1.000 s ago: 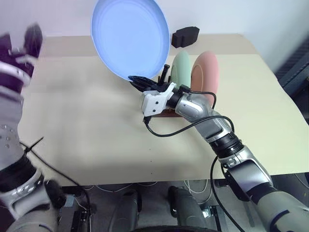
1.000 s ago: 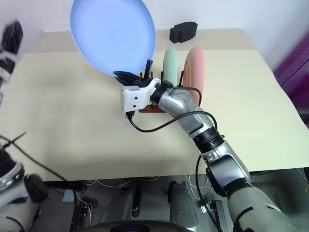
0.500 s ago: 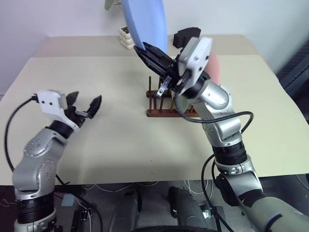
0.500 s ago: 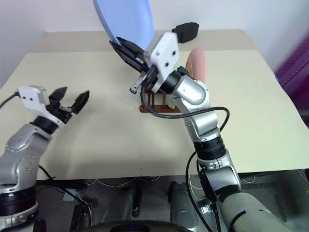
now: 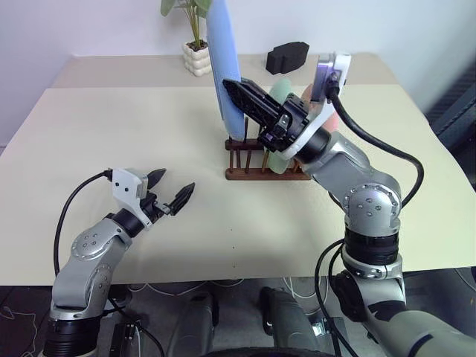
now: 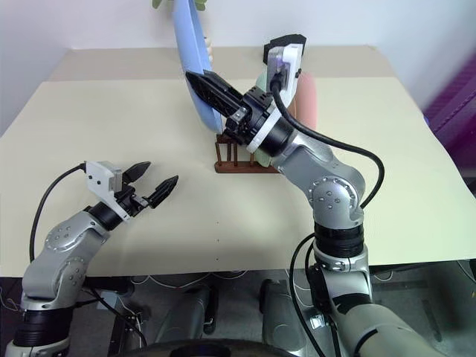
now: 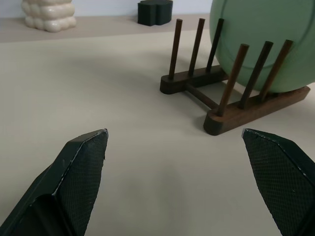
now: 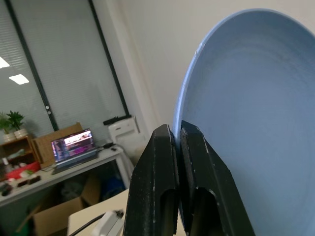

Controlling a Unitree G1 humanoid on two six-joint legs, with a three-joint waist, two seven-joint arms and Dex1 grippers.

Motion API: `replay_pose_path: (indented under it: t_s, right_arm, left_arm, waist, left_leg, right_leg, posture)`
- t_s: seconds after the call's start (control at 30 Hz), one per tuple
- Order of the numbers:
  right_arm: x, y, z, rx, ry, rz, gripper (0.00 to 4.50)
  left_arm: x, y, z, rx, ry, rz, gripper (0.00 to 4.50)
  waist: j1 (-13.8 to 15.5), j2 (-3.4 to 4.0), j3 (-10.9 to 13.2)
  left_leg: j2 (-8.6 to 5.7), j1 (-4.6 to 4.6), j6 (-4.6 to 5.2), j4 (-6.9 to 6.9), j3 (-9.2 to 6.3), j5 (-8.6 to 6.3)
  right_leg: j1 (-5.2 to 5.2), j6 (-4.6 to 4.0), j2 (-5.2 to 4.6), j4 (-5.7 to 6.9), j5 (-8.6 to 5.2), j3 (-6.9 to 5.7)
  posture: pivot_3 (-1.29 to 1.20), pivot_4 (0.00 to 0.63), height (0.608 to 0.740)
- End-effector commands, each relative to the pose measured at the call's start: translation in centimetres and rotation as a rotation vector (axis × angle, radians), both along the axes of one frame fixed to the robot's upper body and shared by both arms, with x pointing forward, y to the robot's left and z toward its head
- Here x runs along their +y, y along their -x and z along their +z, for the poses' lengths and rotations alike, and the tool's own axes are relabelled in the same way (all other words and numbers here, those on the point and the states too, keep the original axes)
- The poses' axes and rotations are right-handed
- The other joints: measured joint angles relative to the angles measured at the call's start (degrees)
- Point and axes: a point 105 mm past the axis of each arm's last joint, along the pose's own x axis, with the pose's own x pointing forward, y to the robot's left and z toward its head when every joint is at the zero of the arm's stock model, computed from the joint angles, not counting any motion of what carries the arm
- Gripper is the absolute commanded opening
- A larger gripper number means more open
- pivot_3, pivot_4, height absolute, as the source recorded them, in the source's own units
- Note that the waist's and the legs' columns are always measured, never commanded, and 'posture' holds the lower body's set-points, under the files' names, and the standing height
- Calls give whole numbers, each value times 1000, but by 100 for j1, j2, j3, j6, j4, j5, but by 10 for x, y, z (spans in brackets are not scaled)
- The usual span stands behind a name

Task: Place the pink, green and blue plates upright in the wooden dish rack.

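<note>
My right gripper [image 5: 232,89] is shut on the rim of the blue plate [image 5: 223,59], which stands edge-on and upright, its lower edge close over the left-end pegs of the wooden dish rack [image 5: 253,172]. In the right wrist view both fingers [image 8: 162,162] pinch the blue plate [image 8: 246,98]. The green plate [image 7: 261,44] stands upright between the rack's pegs [image 7: 221,98]. Beside it, at the rack's right end, stands the pink plate [image 6: 305,104], partly hidden by my right arm. My left gripper [image 5: 175,182] hovers open and empty low over the table's front left, pointing toward the rack.
A white pot with a plant [image 5: 196,58] and a black block [image 5: 286,56] stand at the back of the beige table [image 5: 149,126]. Bare tabletop lies between my left gripper and the rack. The table's front edge runs just below my left arm.
My right wrist rolled, turning the blue plate from face-on to edge-on and bringing it over the rack. My left arm dropped from the upper left to low over the table.
</note>
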Motion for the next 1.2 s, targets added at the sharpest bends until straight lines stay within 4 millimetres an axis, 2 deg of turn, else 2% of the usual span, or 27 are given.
replay_pose_path:
  t_s: [0.03,0.37,0.97,1.1,1.2]
  right_arm:
    - [-4,1,6,24,-38,-17,0]
    - [-11,-20,-10,158,-69,-106,0]
    - [-15,-40,-32,336,-72,-146,0]
    - [-14,-40,-32,341,-76,-144,1245]
    - [-15,-40,-33,343,-74,-149,2844]
  left_arm:
    - [-12,7,16,-73,-10,-62,4484]
    - [-22,15,18,-84,1,-126,4484]
    - [-28,19,19,-91,8,-154,4484]
    - [-28,19,19,-93,5,-155,4500]
    - [-28,19,19,-93,1,-155,4500]
  waist:
    - [0,0,0]
    - [-3,1,0]
    - [-6,1,0]
    - [-7,3,0]
    - [-9,3,1]
  left_leg:
    - [-1,0,0,0,1,0]
    - [-2,-1,2,1,1,0]
    - [-2,-2,3,1,2,0]
    - [-2,-1,3,1,2,0]
    - [-1,-2,3,1,1,-1]
  right_leg:
    - [0,0,0,0,0,0]
    - [0,1,2,0,0,0]
    - [0,1,3,-2,0,-1]
    - [0,1,4,-2,0,0]
    - [0,2,4,-3,0,-1]
  posture:
    - [0,150,736]
    - [0,150,736]
    - [0,150,736]
    - [0,150,736]
    - [0,150,736]
